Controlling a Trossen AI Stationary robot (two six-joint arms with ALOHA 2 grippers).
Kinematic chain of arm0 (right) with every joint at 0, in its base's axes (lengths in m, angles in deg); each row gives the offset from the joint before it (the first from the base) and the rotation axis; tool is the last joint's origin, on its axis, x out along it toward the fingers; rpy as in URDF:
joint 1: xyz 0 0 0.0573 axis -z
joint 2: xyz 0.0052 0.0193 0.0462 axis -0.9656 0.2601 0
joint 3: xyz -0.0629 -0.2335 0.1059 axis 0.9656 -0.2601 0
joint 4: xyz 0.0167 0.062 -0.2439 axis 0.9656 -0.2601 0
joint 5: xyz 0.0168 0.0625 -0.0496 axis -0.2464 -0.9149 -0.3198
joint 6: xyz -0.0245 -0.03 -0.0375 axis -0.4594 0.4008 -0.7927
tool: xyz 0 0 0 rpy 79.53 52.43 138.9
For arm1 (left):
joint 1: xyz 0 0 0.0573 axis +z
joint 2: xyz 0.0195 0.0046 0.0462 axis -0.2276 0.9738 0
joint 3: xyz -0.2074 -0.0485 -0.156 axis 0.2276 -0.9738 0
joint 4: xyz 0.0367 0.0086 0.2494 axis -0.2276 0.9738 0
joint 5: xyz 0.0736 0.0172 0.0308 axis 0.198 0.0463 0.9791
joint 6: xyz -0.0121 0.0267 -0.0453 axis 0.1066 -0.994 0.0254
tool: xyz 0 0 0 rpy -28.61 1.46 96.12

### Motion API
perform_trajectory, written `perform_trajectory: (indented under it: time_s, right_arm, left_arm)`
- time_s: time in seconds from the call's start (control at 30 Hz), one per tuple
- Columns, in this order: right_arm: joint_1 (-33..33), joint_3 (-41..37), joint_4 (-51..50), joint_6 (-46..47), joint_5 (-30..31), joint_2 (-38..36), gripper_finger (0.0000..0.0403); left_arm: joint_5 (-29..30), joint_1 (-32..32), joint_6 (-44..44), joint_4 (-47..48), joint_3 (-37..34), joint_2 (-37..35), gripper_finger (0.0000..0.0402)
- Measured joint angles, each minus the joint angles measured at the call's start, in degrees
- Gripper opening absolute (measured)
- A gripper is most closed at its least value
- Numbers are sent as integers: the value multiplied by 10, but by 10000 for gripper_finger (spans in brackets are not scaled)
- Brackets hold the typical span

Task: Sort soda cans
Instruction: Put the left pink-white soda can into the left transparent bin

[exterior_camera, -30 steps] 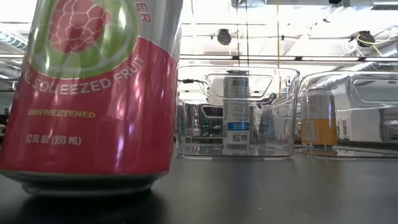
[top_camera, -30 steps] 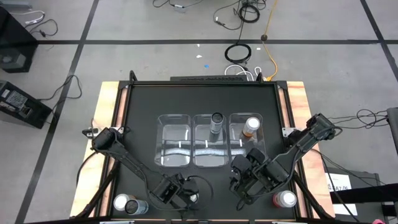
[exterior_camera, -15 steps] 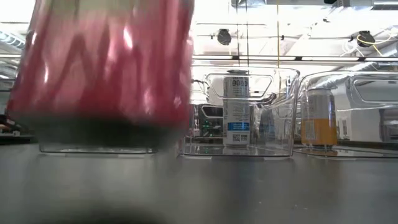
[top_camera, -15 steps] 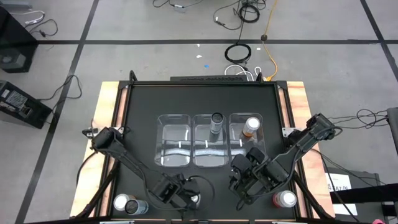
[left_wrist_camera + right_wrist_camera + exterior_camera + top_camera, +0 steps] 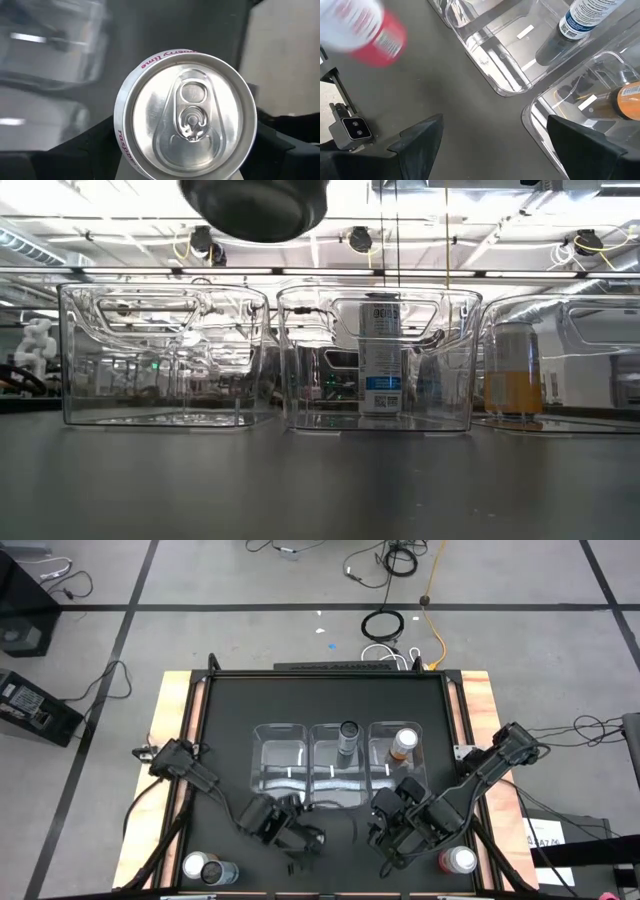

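- Around the rim of the pink can [image 5: 186, 116] in the left wrist view, pink script ends in what looks like "lime"; the rest cannot be read.
- Inside the middle bin [image 5: 337, 780] stands a dark can [image 5: 348, 732] with a white-and-blue label [image 5: 380, 355]; its print is too small to read.
- An orange can [image 5: 403, 744] stands in the right bin [image 5: 397, 775]; a white barcode sticker shows on it in the right wrist view [image 5: 631, 90].
- The left bin [image 5: 280, 780] holds no can.
- The left end effector [image 5: 300, 845] pinches the pink can by its sides, fingers spread to the can's width, and carries it raised off the dark surface [image 5: 230, 720], near the front of the left bin; the low view shows only the can's dark underside [image 5: 254, 205] up high.
- The right end effector [image 5: 385, 840] hangs above the surface in front of the right bin, its fingers [image 5: 417, 142] spread wide and holding nothing.
- Two cans [image 5: 208, 868] stand close together at the front left corner of the surface; one with a silver top [image 5: 459, 860] stands at the front right.
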State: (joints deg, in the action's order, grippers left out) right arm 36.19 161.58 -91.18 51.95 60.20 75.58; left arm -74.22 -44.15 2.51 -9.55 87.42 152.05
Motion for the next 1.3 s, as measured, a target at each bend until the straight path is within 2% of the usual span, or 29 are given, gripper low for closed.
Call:
perform_trajectory:
  time_s: [0.3, 0.43, 0.6, 0.73, 0.87, 1.0, 1.17, 1.3]
  right_arm:
    - [0, 0, 0, 8, 2, 0, 348]
    - [1, 0, 0, 15, 3, 0, 348]
    - [2, 0, 0, 41, 32, 0, 348]
    - [5, 0, 0, 66, 49, 0, 348]
    - [14, 0, 0, 98, 50, 0, 348]
    - [27, 0, 0, 130, 51, 0, 348]
    - [44, 0, 5, 161, 64, 0, 348]
    - [55, 0, 19, 163, 63, 0, 348]
  left_arm:
    - [55, 56, -79, 204, 96, -10, 310]
    - [63, 78, -124, 199, 88, -51, 310]
    - [111, 103, -176, 202, 69, -109, 310]
    - [120, 128, -223, 202, 28, -156, 310]
    - [120, 157, -260, 201, -62, -212, 310]
    - [109, 193, -289, 137, -211, -287, 310]
    - [22, 246, -313, -17, -425, -394, 310]
    - [-43, 293, -313, -135, -542, -449, 310]
